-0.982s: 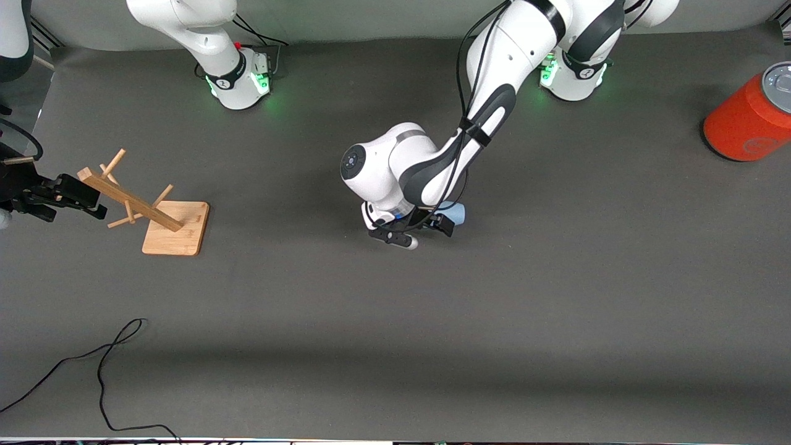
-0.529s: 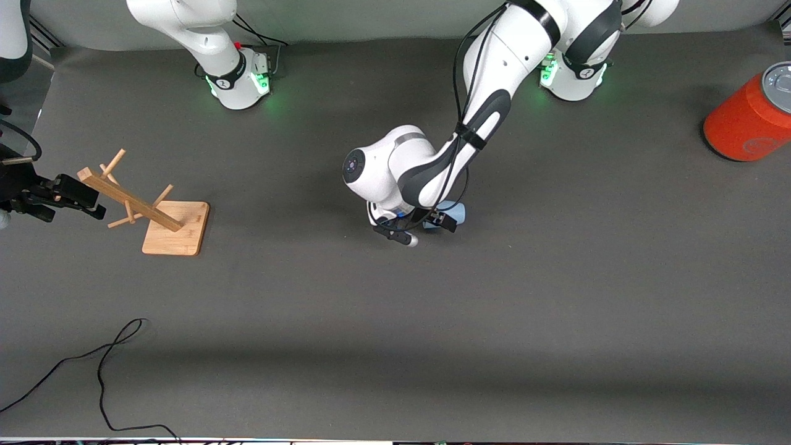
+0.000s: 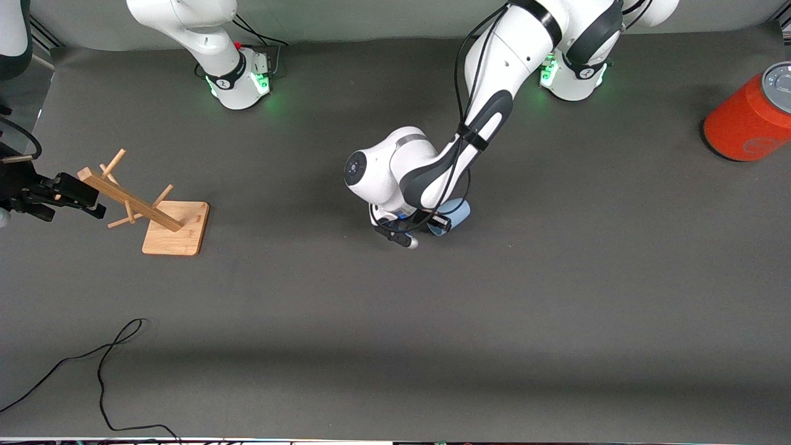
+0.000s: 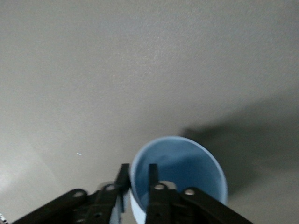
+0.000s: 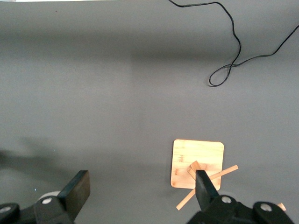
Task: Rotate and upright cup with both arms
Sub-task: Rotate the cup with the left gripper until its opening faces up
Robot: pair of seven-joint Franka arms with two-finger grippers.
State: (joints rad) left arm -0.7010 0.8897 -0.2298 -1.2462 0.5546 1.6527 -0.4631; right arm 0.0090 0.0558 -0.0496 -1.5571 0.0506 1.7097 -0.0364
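Jaws of left gripper (image 4: 138, 175) pinch cup (image 4: 187, 163) rim, one inside, one outside; cup axis tilted, frame centre. Right gripper (image 5: 142, 189) spread, waits near wooden rack (image 3: 145, 210).

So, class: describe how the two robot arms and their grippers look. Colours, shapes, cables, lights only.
Both arms are white, rounded segments with dark grey joint bands on round green-lit bases. A black cable runs along the left arm. The left gripper and right gripper have black, flat fingers.
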